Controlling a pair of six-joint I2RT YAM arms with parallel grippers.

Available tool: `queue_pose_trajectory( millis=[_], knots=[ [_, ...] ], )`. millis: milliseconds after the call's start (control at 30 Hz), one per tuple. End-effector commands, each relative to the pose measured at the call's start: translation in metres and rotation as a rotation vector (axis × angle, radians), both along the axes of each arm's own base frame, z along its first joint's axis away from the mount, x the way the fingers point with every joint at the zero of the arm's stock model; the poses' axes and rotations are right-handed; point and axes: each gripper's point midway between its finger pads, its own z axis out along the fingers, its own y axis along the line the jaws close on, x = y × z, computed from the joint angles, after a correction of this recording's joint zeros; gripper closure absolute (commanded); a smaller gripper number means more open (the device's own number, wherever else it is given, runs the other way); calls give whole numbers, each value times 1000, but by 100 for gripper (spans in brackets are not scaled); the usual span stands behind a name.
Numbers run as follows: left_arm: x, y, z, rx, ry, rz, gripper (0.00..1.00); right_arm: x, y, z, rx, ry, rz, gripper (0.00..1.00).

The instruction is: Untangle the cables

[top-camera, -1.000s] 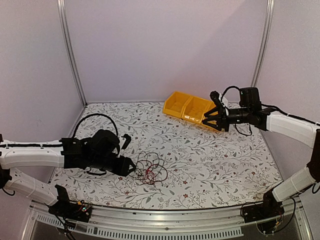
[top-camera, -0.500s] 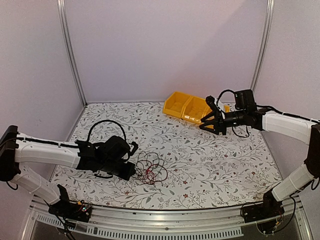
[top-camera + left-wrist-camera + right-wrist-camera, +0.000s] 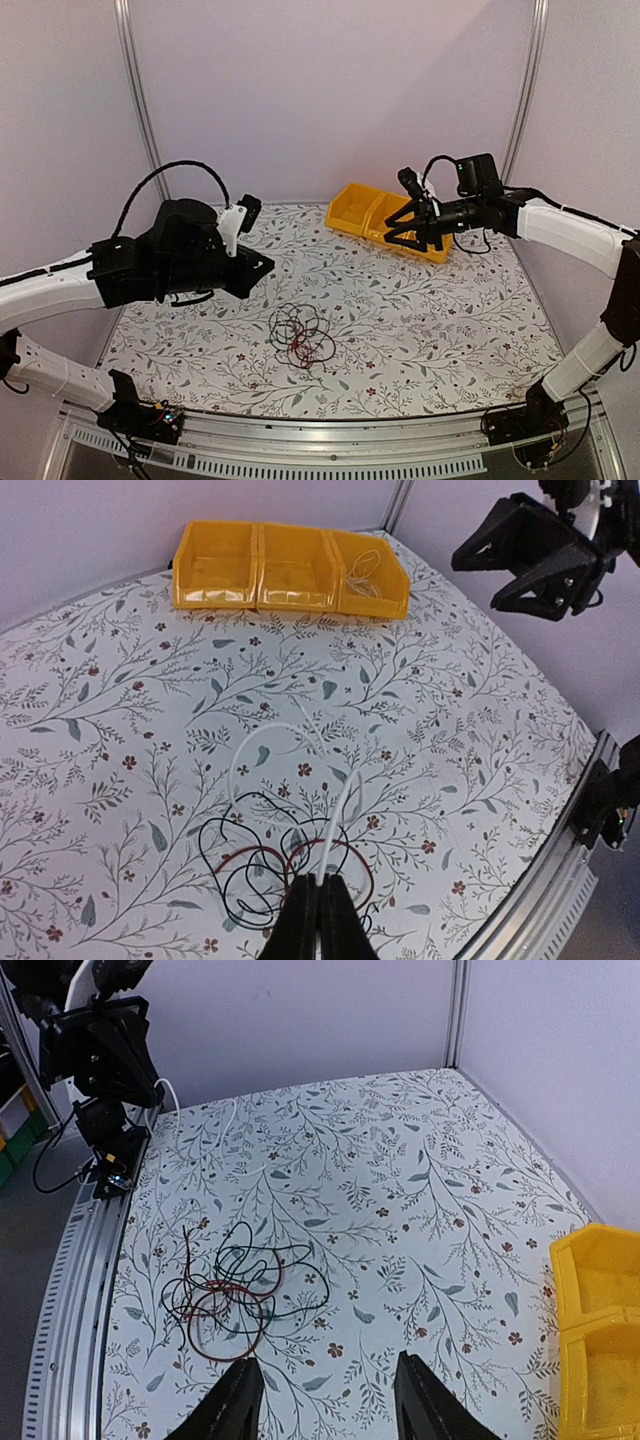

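Note:
The cables (image 3: 300,336) lie as a small tangle of black and red loops on the flowered table. In the left wrist view the tangle (image 3: 262,868) sits under the fingers. A white cable (image 3: 240,770) hangs clear of it. My left gripper (image 3: 322,905) is shut on the end of that white cable. From above, the left gripper (image 3: 266,265) hangs above and to the left of the tangle. My right gripper (image 3: 402,228) hovers open near the yellow bins, holding nothing. Its view shows the tangle (image 3: 232,1286) far below its gripper (image 3: 325,1400).
A row of yellow bins (image 3: 385,221) stands at the back right, with a thin white wire in the end compartment (image 3: 366,566). A bin corner (image 3: 600,1330) shows in the right wrist view. The table's metal front rail (image 3: 330,435) runs along the near edge.
My left gripper shut at the tangle, then rose up with the white cable. My right gripper shifted left and higher, and its jaws spread a little wider.

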Motion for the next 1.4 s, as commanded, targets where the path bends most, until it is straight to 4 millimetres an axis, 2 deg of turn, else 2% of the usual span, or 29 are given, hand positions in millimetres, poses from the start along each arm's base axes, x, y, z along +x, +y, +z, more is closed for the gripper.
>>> queue_pose_trajectory(
  millis=[0, 133, 267, 467, 633, 900, 1200, 1367],
  knots=[
    [0, -2, 34, 13, -80, -35, 100, -36, 51, 28, -8, -2, 159, 48],
    [1, -5, 44, -13, -102, -40, 100, -57, 87, 39, 45, 11, 265, 41],
    [2, -9, 50, -67, -120, -39, 100, -71, 117, 33, 32, 33, 325, 39],
    [-3, -18, 62, -124, -139, -90, 100, -81, 143, 30, 12, 12, 345, 37],
    [-7, -17, 62, -97, -138, -115, 100, -70, 145, 17, -46, -28, 276, 39],
    [-13, -18, 58, -87, -132, -152, 100, -47, 118, 5, -190, -206, 127, 43],
    [-17, -23, 53, -126, -114, -175, 100, -44, 128, -3, -177, -194, 138, 41],
    [-18, -22, 52, -132, -112, -172, 100, -47, 133, -2, -159, -195, 160, 43]
  ],
)
